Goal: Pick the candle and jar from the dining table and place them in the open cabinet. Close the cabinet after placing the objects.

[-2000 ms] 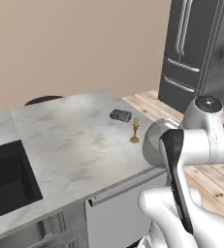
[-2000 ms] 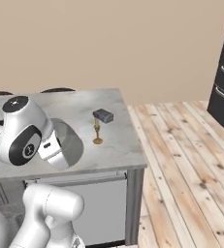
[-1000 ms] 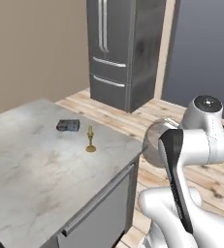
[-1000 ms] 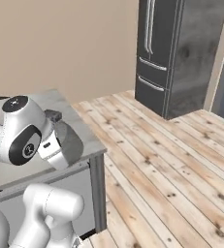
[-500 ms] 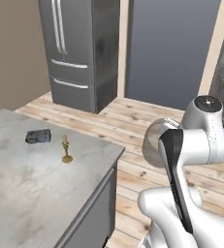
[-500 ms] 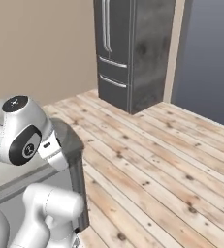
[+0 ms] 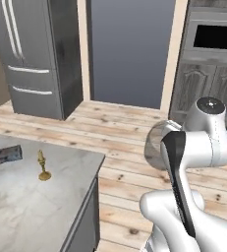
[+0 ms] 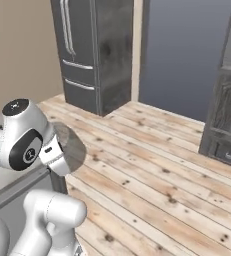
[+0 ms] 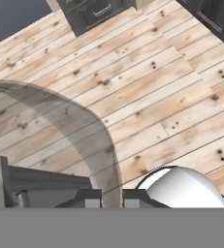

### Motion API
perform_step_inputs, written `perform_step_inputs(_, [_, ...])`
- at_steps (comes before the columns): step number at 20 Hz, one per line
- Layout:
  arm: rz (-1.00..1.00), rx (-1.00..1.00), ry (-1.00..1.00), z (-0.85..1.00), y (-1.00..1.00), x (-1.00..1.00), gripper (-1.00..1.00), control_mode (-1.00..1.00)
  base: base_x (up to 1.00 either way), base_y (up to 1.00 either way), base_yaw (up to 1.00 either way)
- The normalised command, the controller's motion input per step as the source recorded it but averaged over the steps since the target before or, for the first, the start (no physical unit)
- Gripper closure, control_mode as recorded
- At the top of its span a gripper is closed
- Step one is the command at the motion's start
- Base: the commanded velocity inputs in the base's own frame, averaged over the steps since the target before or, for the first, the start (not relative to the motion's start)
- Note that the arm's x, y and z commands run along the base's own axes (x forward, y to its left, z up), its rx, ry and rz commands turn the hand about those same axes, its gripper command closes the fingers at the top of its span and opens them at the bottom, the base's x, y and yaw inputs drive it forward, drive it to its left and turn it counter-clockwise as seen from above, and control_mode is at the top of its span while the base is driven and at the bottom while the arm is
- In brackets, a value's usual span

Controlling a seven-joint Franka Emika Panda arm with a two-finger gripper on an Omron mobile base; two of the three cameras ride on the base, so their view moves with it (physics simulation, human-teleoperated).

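Gripper (image 9: pixel 111 196) clamped on the frosted jar (image 9: pixel 50 140), carried over wood floor while the candle (image 7: pixel 43 166) waits on the table (image 7: pixel 31 216); keep the jar level and steady until the cabinet appears.

The left base view looks from behind the arm on its left, forward and down; the arm rises at its lower right, a corner of the marble surface (image 7: pixel 31 206) lies close at lower left, and beyond stand the fridge (image 7: pixel 34 54), a grey doorway (image 7: pixel 129 49) and an oven cabinet (image 7: pixel 211 64); the right base view looks from behind on the right, the arm at its lower left; both share the plank floor (image 8: pixel 162 170), fridge (image 8: pixel 94 50) and doorway (image 8: pixel 184 55). The hand view looks down, high over the floor (image 9: pixel 133 87), past a frosted jar (image 9: pixel 60 140) at its near edge.
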Motion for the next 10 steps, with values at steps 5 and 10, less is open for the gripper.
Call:
perform_step_inputs(5, [0.0,0.0,0.0,0.0,0.0,0.0,1.0,1.0,-0.06,0.0,-0.37])
perform_step_inputs(10, [0.0,0.0,0.0,0.0,0.0,0.0,1.0,1.0,-0.09,0.0,-0.36])
